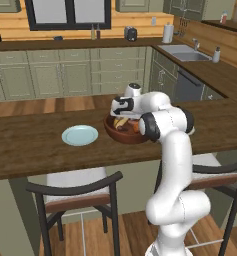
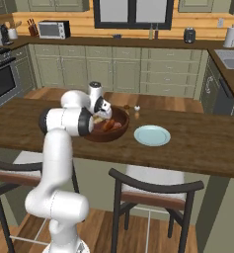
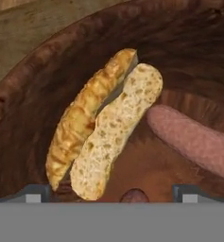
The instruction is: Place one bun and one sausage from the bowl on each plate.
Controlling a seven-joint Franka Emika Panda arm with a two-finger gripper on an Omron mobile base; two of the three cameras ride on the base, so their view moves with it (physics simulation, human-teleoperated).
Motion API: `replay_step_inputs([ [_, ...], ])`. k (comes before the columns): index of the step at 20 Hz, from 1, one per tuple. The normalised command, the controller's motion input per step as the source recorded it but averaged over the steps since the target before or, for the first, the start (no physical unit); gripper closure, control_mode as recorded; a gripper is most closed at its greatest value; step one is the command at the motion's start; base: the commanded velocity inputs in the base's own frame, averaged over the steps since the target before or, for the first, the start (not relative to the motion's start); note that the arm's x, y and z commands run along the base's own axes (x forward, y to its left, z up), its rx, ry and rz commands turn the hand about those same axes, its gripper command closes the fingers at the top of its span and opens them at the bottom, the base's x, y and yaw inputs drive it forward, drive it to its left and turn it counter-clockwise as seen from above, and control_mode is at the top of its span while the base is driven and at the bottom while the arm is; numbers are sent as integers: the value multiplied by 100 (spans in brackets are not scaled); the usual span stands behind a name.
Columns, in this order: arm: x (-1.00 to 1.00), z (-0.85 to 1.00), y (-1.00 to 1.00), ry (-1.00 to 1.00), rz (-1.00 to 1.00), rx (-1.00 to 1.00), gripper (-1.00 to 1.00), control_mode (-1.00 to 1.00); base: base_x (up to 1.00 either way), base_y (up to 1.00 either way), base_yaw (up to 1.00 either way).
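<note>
- The hand [image 3: 111,191] hangs inside the dark reddish-brown wooden bowl [image 1: 126,135], its fingertips [image 3: 35,193] set wide apart and gripping nothing.
- Up close, the hand view reveals a split bun [image 3: 104,127], golden crust beside pale crumb, lying touching a pink sausage [image 3: 191,139] on the bowl's floor.
- From the base views, the bowl sits on the wooden surface [image 1: 30,150], near a pale blue plate [image 1: 80,135], with the white arm bent over it.

Sausage [image 3: 193,139] cut off at the hand view's right edge; bowl [image 1: 121,134] partly behind the arm
</note>
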Motion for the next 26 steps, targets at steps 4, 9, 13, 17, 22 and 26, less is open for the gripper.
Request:
replay_step_inputs([
  [4,65,-55,11,1,-2,0,-100,-100,0,0,0],
  [9,56,-56,19,2,-1,0,-100,-100,0,0,0],
  [13,18,-43,16,4,-5,1,100,-100,0,0,0],
  [17,-76,21,0,-12,-5,5,100,-100,0,0,0],
  [22,-100,84,26,-27,0,7,100,-100,0,0,0],
  [26,-100,45,73,-15,6,1,100,-100,0,0,0],
])
